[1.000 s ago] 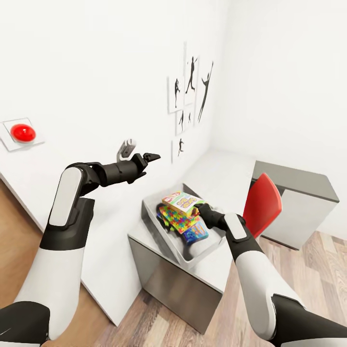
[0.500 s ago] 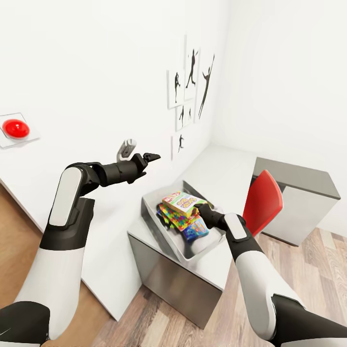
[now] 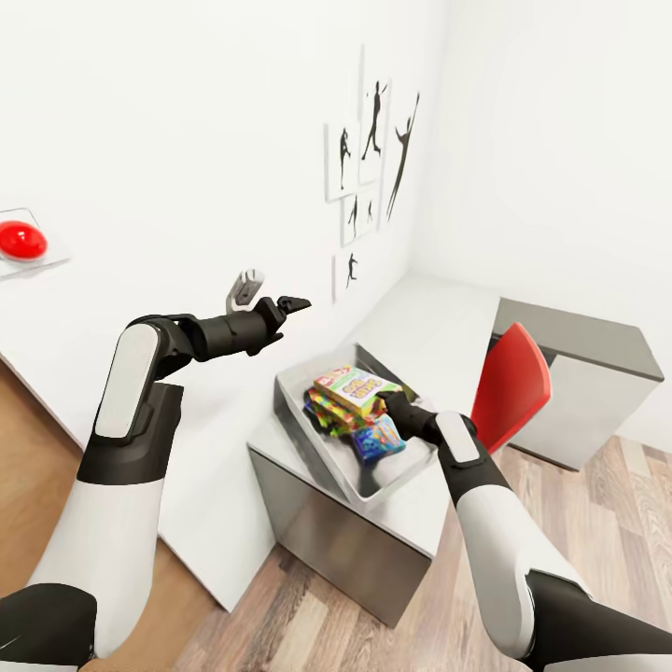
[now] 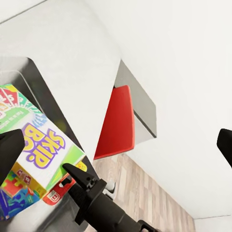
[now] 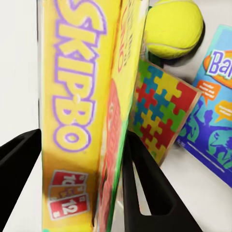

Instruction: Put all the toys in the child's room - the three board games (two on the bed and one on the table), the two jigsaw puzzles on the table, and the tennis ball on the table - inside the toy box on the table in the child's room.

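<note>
Grey toy box [image 3: 317, 439], two board games [image 3: 355, 387], one jigsaw puzzle [image 5: 162, 113], one tennis ball [image 5: 173, 26]

**Non-task items in view**

Red chair [image 3: 509, 389]: stands at the desk, backrest tilted, just beside the grey cabinet [image 3: 586, 369] with its darker top. The chair's red back also shows in the left wrist view [image 4: 116, 123].

Red dome button [image 3: 21, 240]: sits on a pale square plate [image 3: 37, 263] on the white wall, well apart from the desk.

Small grey-white fitting [image 3: 245, 288]: mounted on the robot's own left wrist; its kind cannot be told.
</note>
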